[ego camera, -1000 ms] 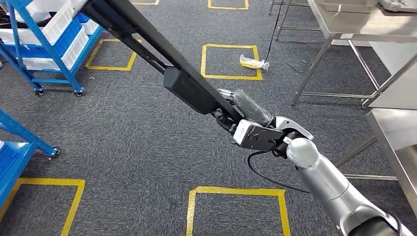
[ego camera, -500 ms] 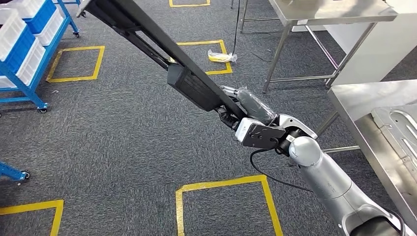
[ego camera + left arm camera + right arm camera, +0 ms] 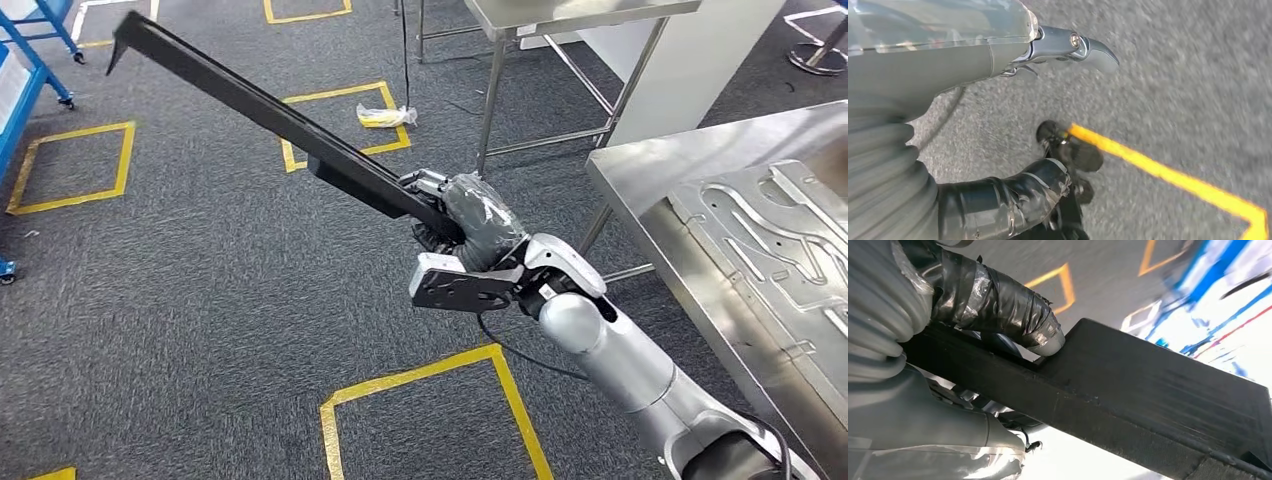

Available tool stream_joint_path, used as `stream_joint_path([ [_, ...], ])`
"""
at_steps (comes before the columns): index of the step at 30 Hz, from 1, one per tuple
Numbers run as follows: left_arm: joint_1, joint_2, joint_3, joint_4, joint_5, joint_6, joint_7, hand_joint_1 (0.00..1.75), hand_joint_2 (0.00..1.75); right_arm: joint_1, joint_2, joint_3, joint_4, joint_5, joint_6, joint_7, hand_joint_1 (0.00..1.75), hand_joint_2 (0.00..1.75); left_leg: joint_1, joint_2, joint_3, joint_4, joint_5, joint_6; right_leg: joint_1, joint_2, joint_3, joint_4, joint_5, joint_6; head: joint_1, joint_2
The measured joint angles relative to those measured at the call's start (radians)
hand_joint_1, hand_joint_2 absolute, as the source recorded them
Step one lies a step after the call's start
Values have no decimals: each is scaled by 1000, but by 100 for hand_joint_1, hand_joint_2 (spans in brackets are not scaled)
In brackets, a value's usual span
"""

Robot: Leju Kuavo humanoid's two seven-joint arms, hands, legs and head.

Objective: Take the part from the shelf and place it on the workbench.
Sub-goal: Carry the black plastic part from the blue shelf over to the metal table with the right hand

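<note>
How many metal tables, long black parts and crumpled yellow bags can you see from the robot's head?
Metal tables: 2, the workbench and a far table
Long black part: 1, held in the right hand
Crumpled yellow bag: 1, on the floor
Total: 4

Steel workbench (image 3: 640, 170) just right, open carpet (image 3: 180, 300) left

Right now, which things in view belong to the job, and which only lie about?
Belong to the job:
right hand, gripping the part
long black part
steel workbench

Only lying about:
yellow wrapped packet on the carpet
blue shelf cart
second steel table
</note>
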Motion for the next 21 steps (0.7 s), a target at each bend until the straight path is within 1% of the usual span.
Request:
stream_joint_path([
  [1,-1,3,0,7,2,2,3,0,175,-12,8,18,6,54,-29,23,175,175,-3,-17,19,-44,15,5,-1,12,-4,2,1,2,0,0],
  [2,-2,5,0,11,3,3,7,0,175,-24,13,35,14,108,-58,45,175,175,-5,-28,28,-66,18,7,-4,23,-8,3,3,6,0,0],
  [3,-4,6,0,14,4,2,10,0,175,-37,16,49,23,156,-82,65,175,175,-6,-22,32,-72,18,8,-6,34,-11,2,6,11,0,0],
  [4,-5,5,0,17,4,1,14,0,175,-49,17,59,32,193,-99,81,175,175,-5,-11,36,-80,22,10,-7,45,-13,-1,9,17,0,0],
  [5,-7,4,0,20,5,0,16,0,175,-62,17,65,41,222,-111,95,175,175,-3,2,41,-90,28,13,-5,41,-15,-1,8,22,0,0],
  [6,-8,3,0,23,5,-2,18,0,175,-75,15,70,51,247,-121,108,175,175,0,15,47,-103,34,17,-3,23,-21,10,-1,27,2,0],
  [7,-8,2,0,26,5,-2,18,0,175,-87,12,74,62,275,-132,122,175,175,3,28,52,-115,40,20,-1,-7,-34,39,-20,32,3,0],
  [8,-8,2,0,29,4,-2,18,0,175,-97,6,77,72,311,-144,140,175,175,2,40,55,-120,43,22,-2,-43,-57,88,-49,37,5,0],
  [9,-7,2,0,32,2,-2,18,0,175,-105,-4,79,82,350,-155,155,175,175,2,51,56,-122,42,23,-7,-67,-85,148,-79,44,7,0],
  [10,-6,2,0,35,-1,-1,18,0,175,-110,-20,79,91,385,-164,166,175,175,2,63,57,-121,41,22,-13,-80,-112,204,-100,50,6,0],
  [11,-6,2,-1,39,-3,0,18,0,175,-113,-39,79,99,412,-171,172,175,175,3,74,57,-120,38,21,-20,-86,-128,236,-105,56,6,0],
  [12,-6,2,-2,43,-5,2,17,0,175,-115,-60,79,107,429,-174,173,175,175,5,85,58,-118,35,19,-26,-90,-126,230,-91,62,7,0],
  [13,-5,2,-3,48,-6,5,15,0,175,-118,-81,77,115,441,-177,173,175,175,6,96,59,-114,31,16,-31,-97,-105,187,-62,67,7,0],
  [14,-5,3,-4,52,-6,8,12,0,175,-122,-101,75,121,454,-181,174,175,175,7,107,59,-109,25,11,-34,-115,-71,118,-31,72,7,0],
  [15,-4,4,-5,55,-5,12,9,0,175,-129,-119,73,128,466,-186,175,175,175,7,117,60,-105,19,6,-32,-136,-41,58,-8,72,7,0],
  [16,-3,5,-5,58,-4,15,6,0,175,-138,-133,70,134,479,-193,177,175,175,5,127,60,-101,14,-1,-28,-151,-20,15,5,68,7,0],
  [17,-3,6,-6,60,-2,17,3,0,175,-147,-145,67,141,492,-200,179,175,175,3,136,62,-98,9,-7,-24,-159,-11,-5,6,61,6,0],
  [18,-3,7,-6,61,0,18,1,0,175,-154,-155,66,148,501,-205,180,175,175,1,146,65,-97,6,-13,-19,-152,-12,-4,4,53,6,0],
  [19,-5,7,-6,62,2,19,-1,0,175,-162,-164,64,155,508,-207,182,175,175,1,157,69,-97,2,-19,-18,-139,-13,-5,4,45,6,0],
  [20,-6,7,-6,63,3,19,-2,0,175,-168,-172,62,161,514,-209,184,175,175,3,156,72,-94,-4,-25,-19,-128,-11,-7,4,39,6,0],
  [21,-7,7,-6,63,5,19,-4,0,175,-175,-177,61,166,518,-209,186,175,175,6,141,69,-80,-16,-29,-20,-117,-8,-10,4,31,6,0],
])
